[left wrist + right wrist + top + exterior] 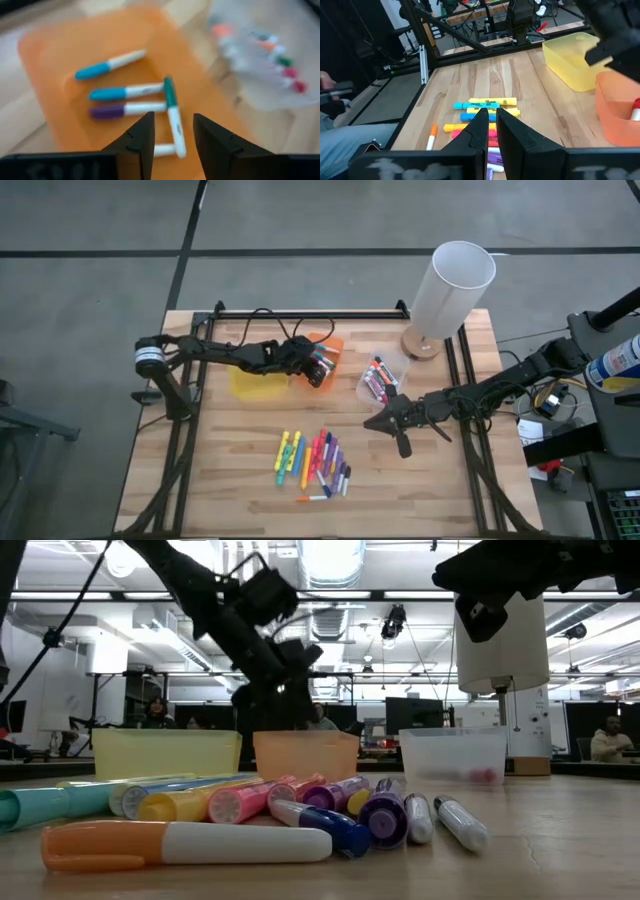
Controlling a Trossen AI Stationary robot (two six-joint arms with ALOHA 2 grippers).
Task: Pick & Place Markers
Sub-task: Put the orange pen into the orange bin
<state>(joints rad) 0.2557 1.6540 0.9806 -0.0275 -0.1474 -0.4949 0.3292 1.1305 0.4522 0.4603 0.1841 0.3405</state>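
Observation:
Several markers (315,460) in many colours lie loose on the wooden table near its front edge. My left gripper (173,119) hovers open over the orange bin (50,60), at the far middle of the table (335,345). In that bin lie two blue-capped markers, a purple-capped one (107,112) and a teal-capped one (170,97) lying crosswise to them, below the gap between my fingers. A clear bin (385,375) to the right holds more markers. My right gripper (375,420) waits shut above the table, right of the pile, pointing at it (490,117).
A yellow bin (255,385) stands just left of the orange one. A tall white cylinder on a round wooden base (452,285) stands at the far right corner. Black frame rails run along the table's left, right and far edges. Bare wood lies at the front right.

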